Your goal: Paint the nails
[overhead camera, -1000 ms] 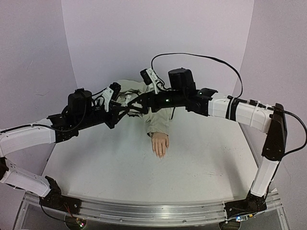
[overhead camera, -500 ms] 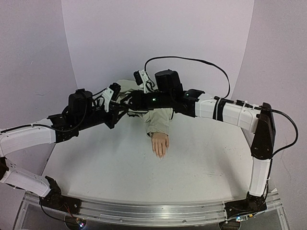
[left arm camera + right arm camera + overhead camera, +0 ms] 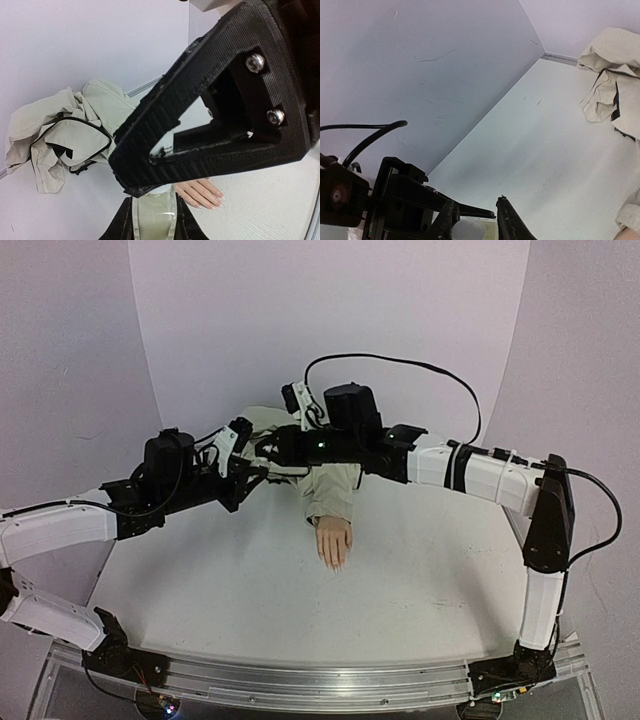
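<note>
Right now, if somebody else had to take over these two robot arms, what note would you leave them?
Left gripper: closed around a pale translucent bottle.
Right gripper: fingers stand close either side of a small white round object; a firm grip cannot be confirmed.
Both meet at the back of the white table, beside the crumpled beige jacket.
The pale pinkish-peach mannequin hand lies flat mid-table, away from both grippers.
Done: nothing visible; its tiny oval nails look bare.
Left: paint every nail.
</note>
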Controlling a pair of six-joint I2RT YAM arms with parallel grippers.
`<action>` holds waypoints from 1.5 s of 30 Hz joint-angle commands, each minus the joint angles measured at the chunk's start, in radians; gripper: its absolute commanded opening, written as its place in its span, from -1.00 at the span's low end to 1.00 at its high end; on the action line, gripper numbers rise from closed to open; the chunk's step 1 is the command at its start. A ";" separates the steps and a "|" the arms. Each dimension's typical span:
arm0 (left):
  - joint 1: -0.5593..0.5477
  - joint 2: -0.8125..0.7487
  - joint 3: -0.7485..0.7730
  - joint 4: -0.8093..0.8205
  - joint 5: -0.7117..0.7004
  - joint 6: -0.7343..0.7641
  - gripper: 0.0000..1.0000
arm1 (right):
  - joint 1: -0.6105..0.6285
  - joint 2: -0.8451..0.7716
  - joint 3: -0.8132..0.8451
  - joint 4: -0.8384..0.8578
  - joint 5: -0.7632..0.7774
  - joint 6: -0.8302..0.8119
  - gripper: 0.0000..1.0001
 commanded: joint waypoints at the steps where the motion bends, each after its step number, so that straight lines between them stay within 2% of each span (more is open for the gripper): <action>1: -0.003 -0.006 0.020 0.050 0.020 -0.011 -1.00 | 0.004 -0.024 0.017 0.057 -0.013 -0.003 -0.62; 5: -0.001 -0.015 0.022 0.049 0.042 -0.047 -1.00 | 0.003 -0.023 0.002 0.084 -0.063 -0.022 -0.98; 7: 0.010 -0.031 0.022 0.050 0.118 -0.069 -1.00 | 0.003 -0.037 -0.013 0.115 -0.146 -0.096 -1.00; 8: 0.029 -0.041 0.024 0.051 0.206 -0.102 -1.00 | 0.003 -0.047 -0.024 0.133 -0.228 -0.154 -1.00; 10: 0.084 -0.053 0.035 0.074 0.476 -0.131 -1.00 | 0.002 -0.065 -0.053 0.150 -0.521 -0.323 -1.00; 12: 0.128 -0.056 0.046 0.169 0.900 -0.182 -1.00 | 0.002 -0.081 -0.093 0.137 -0.873 -0.464 -1.00; 14: 0.141 -0.032 0.086 0.224 1.199 -0.227 -1.00 | -0.005 -0.097 -0.133 0.137 -0.980 -0.488 -1.00; 16: 0.145 0.003 0.135 0.226 1.339 -0.282 -1.00 | -0.004 -0.088 -0.143 0.139 -1.048 -0.474 -1.00; 17: 0.147 0.014 0.140 0.227 1.352 -0.296 -1.00 | -0.004 -0.093 -0.157 0.141 -1.053 -0.473 -1.00; 21: 0.152 0.002 0.070 0.228 1.197 -0.235 -1.00 | -0.003 -0.123 -0.193 0.138 -0.953 -0.476 -1.00; 23: 0.152 -0.016 0.022 0.228 0.983 -0.202 -1.00 | -0.003 -0.137 -0.193 0.139 -0.870 -0.460 -0.98; 24: 0.151 -0.028 -0.003 0.225 0.870 -0.186 -1.00 | -0.003 -0.146 -0.194 0.138 -0.801 -0.448 -0.81; 27: 0.124 -0.073 -0.066 0.199 0.490 -0.108 -1.00 | -0.004 -0.169 -0.195 0.130 -0.593 -0.409 0.06; 28: 0.101 -0.088 -0.083 0.194 0.371 -0.071 -1.00 | -0.004 -0.175 -0.193 0.129 -0.524 -0.393 0.23; 31: 0.036 -0.114 -0.110 0.185 0.112 0.024 -1.00 | -0.003 -0.187 -0.194 0.125 -0.327 -0.330 0.58; 33: 0.022 -0.118 -0.116 0.183 0.020 0.040 -1.00 | -0.003 -0.181 -0.181 0.121 -0.247 -0.291 0.69; 39: 0.020 -0.117 -0.126 0.183 -0.120 0.033 -1.00 | -0.003 -0.104 -0.093 0.122 -0.098 -0.054 0.68; 45: 0.020 -0.096 -0.119 0.183 -0.102 -0.001 -1.00 | -0.001 -0.014 0.004 0.124 -0.085 0.042 0.24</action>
